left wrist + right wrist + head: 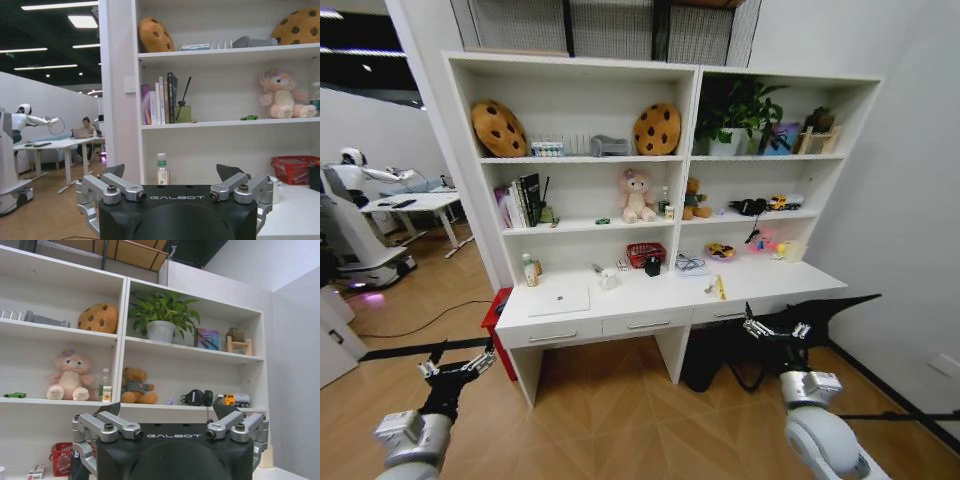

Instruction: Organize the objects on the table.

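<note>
My left gripper (457, 368) and right gripper (775, 329) hang spread, short of the table (760, 283); the laptop (559, 300) lies far-left, nearer my left.

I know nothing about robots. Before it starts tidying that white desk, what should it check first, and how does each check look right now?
1. Left gripper free to grasp: ok, fingers spread, nothing held, high over the floor.
2. Right gripper free: ok, open and empty, higher than the drawers.
3. Close enough to the desk: not ok, bare floor lies between robot and desk.
4. Laptop located: ok, closed, flat at the desk's left end.
5. Green toy car located: ok, on the middle shelf beside the pink plush toy.
6. Pens located: cannot tell, the small items near the yellow item are too small to identify.
</note>
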Controlling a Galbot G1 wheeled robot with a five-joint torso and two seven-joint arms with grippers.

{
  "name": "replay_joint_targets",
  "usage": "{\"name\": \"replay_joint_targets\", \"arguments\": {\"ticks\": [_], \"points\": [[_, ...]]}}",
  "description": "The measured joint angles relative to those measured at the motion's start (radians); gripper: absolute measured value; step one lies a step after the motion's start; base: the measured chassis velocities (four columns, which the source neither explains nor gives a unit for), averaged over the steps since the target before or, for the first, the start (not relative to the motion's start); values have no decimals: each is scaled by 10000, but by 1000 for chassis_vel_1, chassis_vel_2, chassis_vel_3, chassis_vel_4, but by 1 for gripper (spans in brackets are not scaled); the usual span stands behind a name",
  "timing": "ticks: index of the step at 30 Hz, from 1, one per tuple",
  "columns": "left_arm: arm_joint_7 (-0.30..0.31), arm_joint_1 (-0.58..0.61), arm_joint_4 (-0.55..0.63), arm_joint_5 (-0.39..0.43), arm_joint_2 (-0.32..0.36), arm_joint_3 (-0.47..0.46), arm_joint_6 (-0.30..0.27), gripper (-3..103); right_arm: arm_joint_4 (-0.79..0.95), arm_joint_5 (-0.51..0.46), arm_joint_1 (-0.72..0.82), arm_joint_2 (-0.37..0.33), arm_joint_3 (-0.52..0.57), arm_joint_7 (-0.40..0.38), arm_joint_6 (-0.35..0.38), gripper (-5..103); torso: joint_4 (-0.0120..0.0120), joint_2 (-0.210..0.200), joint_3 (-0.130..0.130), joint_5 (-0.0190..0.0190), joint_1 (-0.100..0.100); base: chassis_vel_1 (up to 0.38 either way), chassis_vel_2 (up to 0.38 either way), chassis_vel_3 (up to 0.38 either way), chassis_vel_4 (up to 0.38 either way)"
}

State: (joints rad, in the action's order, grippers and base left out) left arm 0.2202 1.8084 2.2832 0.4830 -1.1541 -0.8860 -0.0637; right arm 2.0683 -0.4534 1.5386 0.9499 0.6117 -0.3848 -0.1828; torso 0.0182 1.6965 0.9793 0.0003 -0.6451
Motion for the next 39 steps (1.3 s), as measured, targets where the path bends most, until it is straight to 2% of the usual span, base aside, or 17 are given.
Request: {"name": "replay_joint_targets", "arguments": {"ticks": [4,10,16,21,39], "points": [[-2,-3,-1,0,0,3,0,100,0,0,1,0,2,-1,0,100,5,-5,3,-7,-6,-51,-32,-18,34],[-6,-5,-2,0,0,3,0,100,-1,0,-5,0,2,-1,0,100,-15,-14,8,-2,-24,-70,18,99,-42],[-6,-4,-3,0,0,3,0,100,-1,0,-2,-1,1,-1,0,100,0,-7,4,-3,-10,6,15,-8,-1],[-6,-3,-2,0,0,3,0,100,0,0,-2,0,1,-1,0,100,-6,-5,3,-5,-8,8,-4,-12,2],[-6,-3,-3,0,1,3,0,100,0,0,-1,0,2,-1,0,100,-5,-6,4,-4,-9,0,0,0,0]]}}
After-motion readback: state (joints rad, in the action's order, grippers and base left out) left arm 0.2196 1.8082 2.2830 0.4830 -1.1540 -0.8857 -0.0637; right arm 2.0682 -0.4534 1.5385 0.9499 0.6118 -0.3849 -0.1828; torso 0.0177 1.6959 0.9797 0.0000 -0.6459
